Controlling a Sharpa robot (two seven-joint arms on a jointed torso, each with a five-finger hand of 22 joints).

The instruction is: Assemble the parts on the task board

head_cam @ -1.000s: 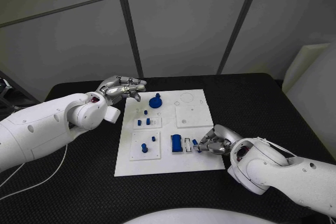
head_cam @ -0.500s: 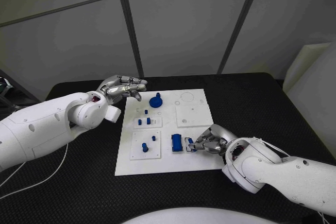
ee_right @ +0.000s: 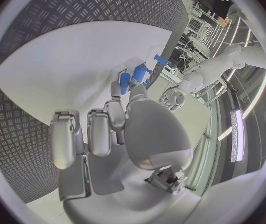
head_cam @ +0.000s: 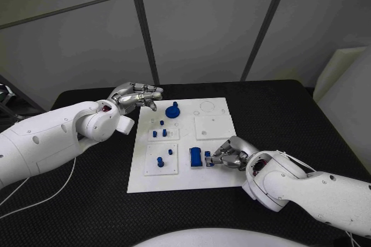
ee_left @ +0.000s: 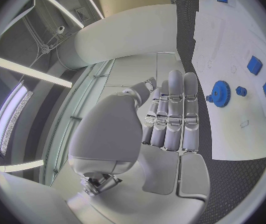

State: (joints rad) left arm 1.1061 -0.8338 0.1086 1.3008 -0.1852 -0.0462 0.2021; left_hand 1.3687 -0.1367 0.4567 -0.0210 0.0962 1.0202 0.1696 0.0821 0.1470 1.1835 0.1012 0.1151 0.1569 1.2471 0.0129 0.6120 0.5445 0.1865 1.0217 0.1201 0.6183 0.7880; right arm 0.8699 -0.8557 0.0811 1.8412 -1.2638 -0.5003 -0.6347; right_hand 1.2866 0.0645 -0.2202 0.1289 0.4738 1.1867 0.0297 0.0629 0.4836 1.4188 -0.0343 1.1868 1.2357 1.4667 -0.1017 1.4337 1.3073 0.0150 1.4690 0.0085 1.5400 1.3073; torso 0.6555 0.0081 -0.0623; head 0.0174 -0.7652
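Observation:
The white task board [head_cam: 218,110] lies in the middle of the black table. A blue gear [head_cam: 171,112] stands at its far left, and small blue pegs [head_cam: 158,133] sit on an inset plate below it. A blue block [head_cam: 195,157] stands near the front. My right hand [head_cam: 228,155] is over the board's front right and pinches a small blue part [head_cam: 208,155] just right of that block. In the right wrist view the part [ee_right: 125,79] shows at the fingertips. My left hand [head_cam: 138,97] hovers over the board's far left corner with its fingers curled on nothing; the gear [ee_left: 220,92] lies to its right.
Another blue peg [head_cam: 159,162] stands on the front left inset plate. A square white inset [head_cam: 213,126] lies at the board's right. Grey wall panels [head_cam: 201,38] rise behind the table, and a white panel [head_cam: 344,81] leans at the far right.
My right hand has moved left over the board with the small blue part, closer to the blue block. The left hand has stayed where it was.

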